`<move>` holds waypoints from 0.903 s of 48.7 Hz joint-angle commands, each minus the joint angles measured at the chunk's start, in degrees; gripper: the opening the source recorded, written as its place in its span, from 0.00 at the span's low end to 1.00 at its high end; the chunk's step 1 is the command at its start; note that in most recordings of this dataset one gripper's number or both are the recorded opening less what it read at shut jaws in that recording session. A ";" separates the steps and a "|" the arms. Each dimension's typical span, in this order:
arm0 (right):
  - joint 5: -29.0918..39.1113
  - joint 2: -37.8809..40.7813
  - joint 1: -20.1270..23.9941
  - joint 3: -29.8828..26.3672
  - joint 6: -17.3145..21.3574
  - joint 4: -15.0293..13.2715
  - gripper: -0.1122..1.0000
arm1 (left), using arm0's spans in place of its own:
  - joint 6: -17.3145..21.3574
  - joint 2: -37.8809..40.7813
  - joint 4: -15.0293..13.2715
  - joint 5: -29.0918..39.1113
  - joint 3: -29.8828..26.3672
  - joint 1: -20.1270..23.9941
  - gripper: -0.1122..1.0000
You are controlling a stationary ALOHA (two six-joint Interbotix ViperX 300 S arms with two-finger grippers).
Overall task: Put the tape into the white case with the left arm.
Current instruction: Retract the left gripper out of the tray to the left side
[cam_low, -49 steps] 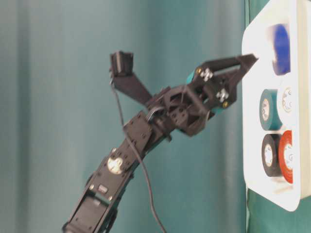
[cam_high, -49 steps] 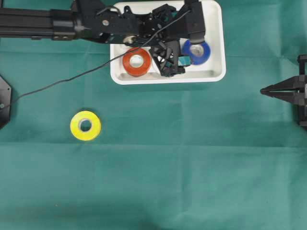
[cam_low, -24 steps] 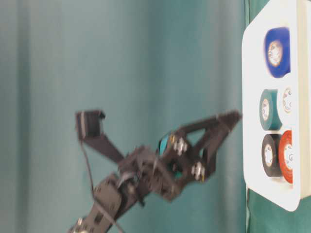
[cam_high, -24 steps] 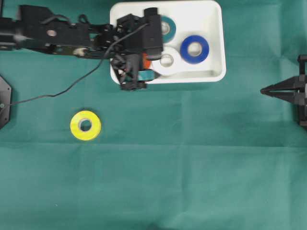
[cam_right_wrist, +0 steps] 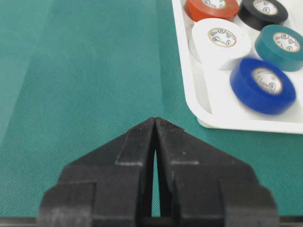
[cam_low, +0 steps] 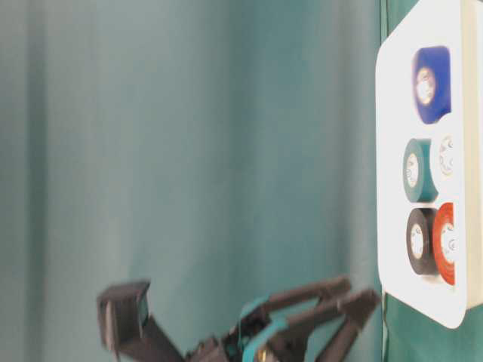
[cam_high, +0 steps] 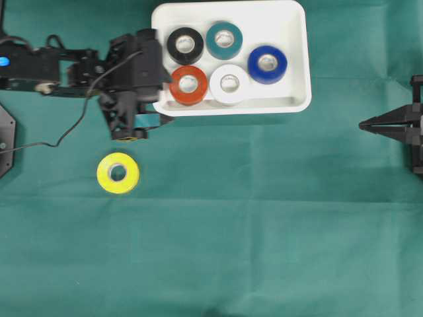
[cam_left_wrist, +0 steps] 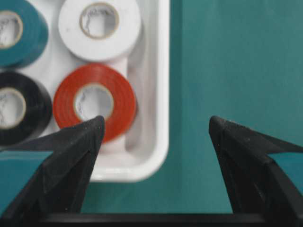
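Five rolls already lie in the white case at the upper middle of the frame. The yellow tape is left on the counter, lower left. My left tool, fingers wide apart and empty, hangs between case and tape.

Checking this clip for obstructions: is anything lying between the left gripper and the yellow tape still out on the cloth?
Nothing visible does. In the overhead view the left gripper, jaws open and empty, sits just above the yellow tape with only bare green cloth between them. The white case and its five rolls lie off to the side.
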 commanded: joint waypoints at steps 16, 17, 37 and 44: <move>-0.62 0.35 -0.09 -0.88 0.09 0.00 0.02 | 0.26 -13.62 -0.09 -1.32 10.90 -1.93 0.89; -0.62 0.35 -0.09 -0.97 0.09 0.00 0.02 | 0.26 -14.41 -0.09 -1.32 11.43 -2.11 0.89; -0.62 0.35 -0.09 -0.97 0.09 -0.09 0.02 | 1.58 -29.18 -0.18 -0.88 21.71 -3.87 0.89; -0.62 0.35 -0.09 -0.97 0.09 -0.09 0.02 | 1.67 -34.37 -0.18 -0.53 24.52 -3.87 0.89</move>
